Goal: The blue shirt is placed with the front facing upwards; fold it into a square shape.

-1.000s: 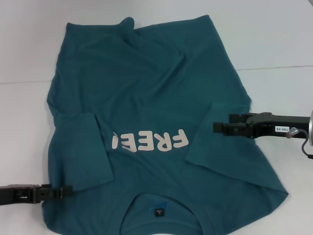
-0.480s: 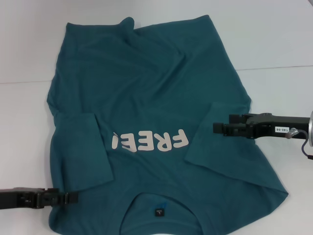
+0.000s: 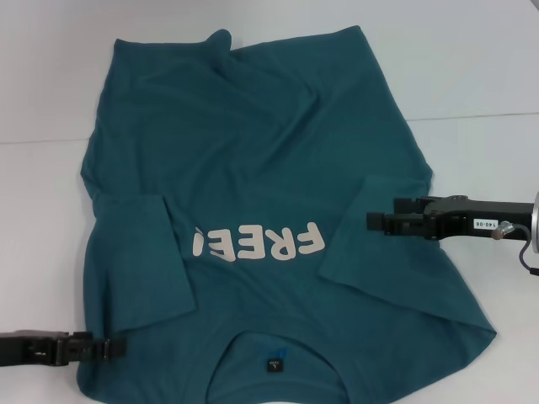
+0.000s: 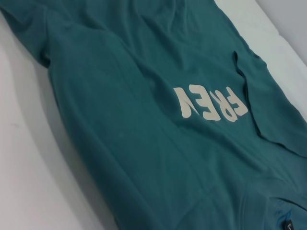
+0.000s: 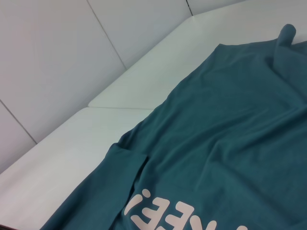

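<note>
**Now the left arm backs off the shirt**

We see the left end effector slide back off the shirt, spread face-up on the counter, both sleeves folded in. Right end effector hovers steady; both grippers are open.

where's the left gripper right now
In the head view the left gripper sits low on the robot's left, at the near-left edge of the blue shirt, just below the folded-in sleeve and left of the collar.

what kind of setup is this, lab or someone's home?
Probably a lab or test bench: bare white table, plain white panelled wall, nothing out but the blue shirt, with left gripper and right gripper at its sides.
</note>
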Robot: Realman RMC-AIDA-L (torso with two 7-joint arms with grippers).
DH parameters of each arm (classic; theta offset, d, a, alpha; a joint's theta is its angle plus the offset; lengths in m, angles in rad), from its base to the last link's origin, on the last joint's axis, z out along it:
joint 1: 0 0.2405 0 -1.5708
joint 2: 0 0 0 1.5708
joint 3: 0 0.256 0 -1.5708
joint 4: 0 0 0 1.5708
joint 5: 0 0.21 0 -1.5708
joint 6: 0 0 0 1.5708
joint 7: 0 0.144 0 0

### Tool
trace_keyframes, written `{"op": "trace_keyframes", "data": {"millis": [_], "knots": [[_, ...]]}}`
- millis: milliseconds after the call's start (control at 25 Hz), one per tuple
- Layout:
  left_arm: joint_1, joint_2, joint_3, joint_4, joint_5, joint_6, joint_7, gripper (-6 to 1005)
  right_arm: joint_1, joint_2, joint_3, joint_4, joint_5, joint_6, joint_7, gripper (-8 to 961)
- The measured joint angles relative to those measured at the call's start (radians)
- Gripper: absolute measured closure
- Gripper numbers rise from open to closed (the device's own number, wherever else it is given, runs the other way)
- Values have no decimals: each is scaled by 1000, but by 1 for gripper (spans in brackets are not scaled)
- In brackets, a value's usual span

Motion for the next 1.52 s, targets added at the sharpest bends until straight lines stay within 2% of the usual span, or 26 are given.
{"op": "trace_keyframes", "data": {"millis": [760, 1520], "knots": [[10, 16, -1, 43, 33, 50, -14, 115, 0, 0, 0, -4, 0, -2, 0, 69], [-2, 17, 6, 48, 59, 75, -17, 114, 2, -2, 0, -6, 0, -2, 3, 78]]}}
